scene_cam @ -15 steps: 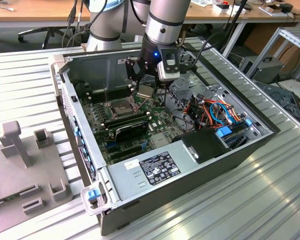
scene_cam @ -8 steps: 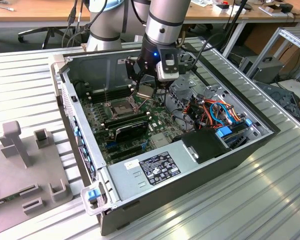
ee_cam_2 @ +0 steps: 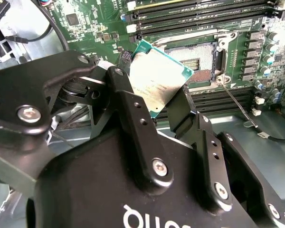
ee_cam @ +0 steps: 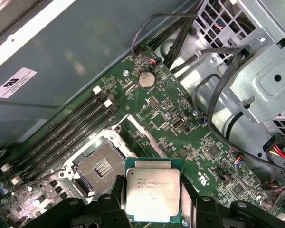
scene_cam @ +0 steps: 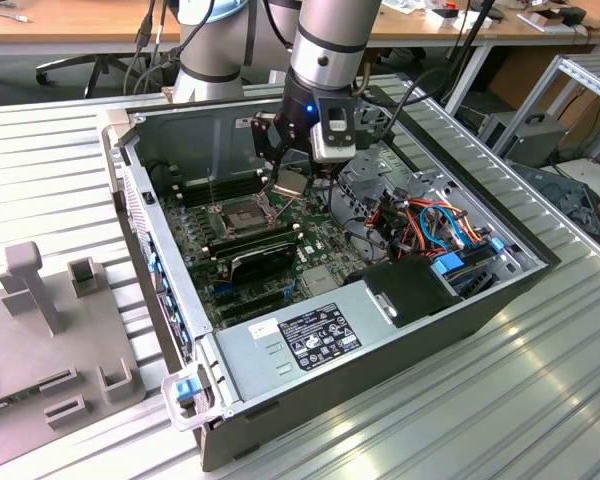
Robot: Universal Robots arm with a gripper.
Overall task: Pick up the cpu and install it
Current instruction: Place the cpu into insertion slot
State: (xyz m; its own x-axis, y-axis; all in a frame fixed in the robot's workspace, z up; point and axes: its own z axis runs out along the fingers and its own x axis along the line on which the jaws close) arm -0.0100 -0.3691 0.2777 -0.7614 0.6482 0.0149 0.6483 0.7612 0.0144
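Inside the open computer case [scene_cam: 430, 340], which lies on the ribbed metal tabletop [scene_cam: 460, 420], the arm's pincer [scene_cam: 288, 178] is clenched on the cpu [scene_cam: 291, 183], gripping it by two opposite edges. The chip hangs in the air above the green motherboard [scene_cam: 315, 235], its silver-grey top facing up and visibly tilted in the exterior view. In both wrist views the cpu [ee_cam_2: 159, 80] [ee_cam: 152, 192] sits between the black fingers [ee_cam_2: 128, 102], with its green rim showing around the metal lid. The dark square socket [scene_cam: 230, 215] is uncovered, its contact field bare in the first wrist view [ee_cam: 100, 167]. It lies just beside the chip on the exterior view's left, and the chip does not touch it. Long memory slots [ee_cam: 61, 137] run alongside the socket, and a round coin cell [ee_cam: 146, 79] sits farther along the board. A silver power supply [scene_cam: 250, 345] with a label fills the case's near corner, and a grey fixture [scene_cam: 40, 330] lies on the tabletop at the exterior view's left.
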